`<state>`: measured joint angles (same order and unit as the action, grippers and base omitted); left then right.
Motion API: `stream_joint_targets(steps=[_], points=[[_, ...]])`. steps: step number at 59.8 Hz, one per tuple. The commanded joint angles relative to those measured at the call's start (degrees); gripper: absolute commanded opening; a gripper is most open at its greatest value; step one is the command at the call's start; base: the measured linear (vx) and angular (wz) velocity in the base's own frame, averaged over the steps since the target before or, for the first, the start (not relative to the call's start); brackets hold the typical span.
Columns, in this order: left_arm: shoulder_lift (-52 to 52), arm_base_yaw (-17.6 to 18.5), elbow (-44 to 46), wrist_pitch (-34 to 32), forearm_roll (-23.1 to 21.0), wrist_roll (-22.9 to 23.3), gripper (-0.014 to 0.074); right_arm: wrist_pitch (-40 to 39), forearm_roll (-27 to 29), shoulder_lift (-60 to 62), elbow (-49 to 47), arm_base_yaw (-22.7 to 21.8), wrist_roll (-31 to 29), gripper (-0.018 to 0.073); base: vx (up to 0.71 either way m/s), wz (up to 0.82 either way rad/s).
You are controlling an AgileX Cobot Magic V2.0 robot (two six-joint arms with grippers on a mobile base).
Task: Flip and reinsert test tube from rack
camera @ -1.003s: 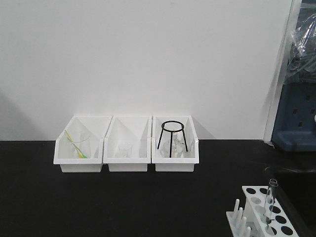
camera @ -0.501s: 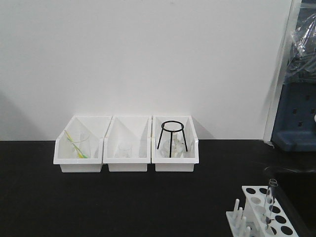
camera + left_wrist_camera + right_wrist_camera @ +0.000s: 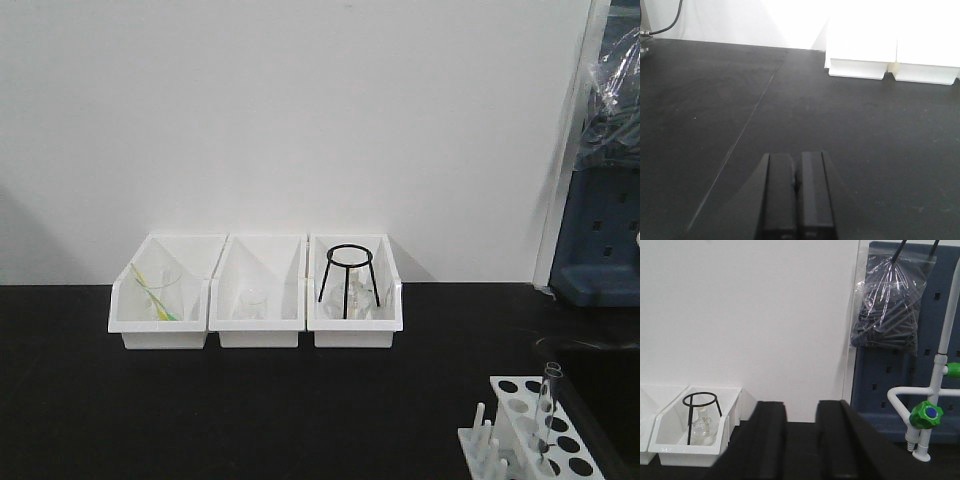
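The left gripper [image 3: 796, 162] hangs low over the bare black table [image 3: 875, 150], its two dark fingers pressed flat together with nothing between them. The right gripper [image 3: 801, 412] is parted, a clear gap between its two black fingers, and that gap holds nothing. It faces the back wall. Neither gripper shows in the front view, so how near either one is to the rack cannot be told.

From the right wrist, a white bin [image 3: 670, 445] sits at about 8 o'clock, with a black wire tripod stand [image 3: 346, 295] over a small glass flask [image 3: 701, 427] inside it. At 3 o'clock stands a white tap with green knobs [image 3: 926, 414], and at 1 o'clock a clear bag of dark pieces [image 3: 885, 305] hangs on a blue pegboard [image 3: 875, 395].

In the front view the test tube [image 3: 545, 405] stands in the white rack [image 3: 520, 388] at the frame's 5 o'clock. It sits in a hole near the rack's middle, leans slightly and rises above the top plate, with its open rim uppermost. The rack lies well apart from the row of bins at centre.

By my reading the task has barely begun: the tube is seated and ungripped. Reaching, gripping, lifting out, turning it over and reseating it all remain.
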<state>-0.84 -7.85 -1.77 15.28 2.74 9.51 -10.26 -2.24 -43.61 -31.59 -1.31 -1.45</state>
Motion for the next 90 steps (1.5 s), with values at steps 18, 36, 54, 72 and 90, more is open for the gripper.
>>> stream_joint_targets(steps=[18,36,54,72,90], points=[[-0.17,-0.13,-0.11,-4.56,-0.21,0.01,-0.0006,-7.49,-0.55,-1.24,-0.67,-0.15,4.57,0.0690,0.00,0.00],[-0.17,-0.13,-0.11,-4.56,-0.21,0.01,-0.0006,-42.03,-6.32,-21.44,16.24,1.40,8.35,0.0582,0.00,0.00],[-0.17,-0.13,-0.11,-4.56,-0.21,0.01,-0.0006,-56.43,-8.26,-39.20,14.31,1.40,9.69,0.0473,0.00,0.00],[-0.17,-0.13,-0.11,-4.56,-0.21,0.01,-0.0006,-56.47,-10.16,-47.90,8.19,1.40,9.80,0.0470,0.00,0.00],[-0.17,-0.13,-0.11,-4.56,-0.21,0.01,-0.0006,-56.33,-10.81,-53.58,3.82,1.40,9.85,0.0452,0.00,0.00]])
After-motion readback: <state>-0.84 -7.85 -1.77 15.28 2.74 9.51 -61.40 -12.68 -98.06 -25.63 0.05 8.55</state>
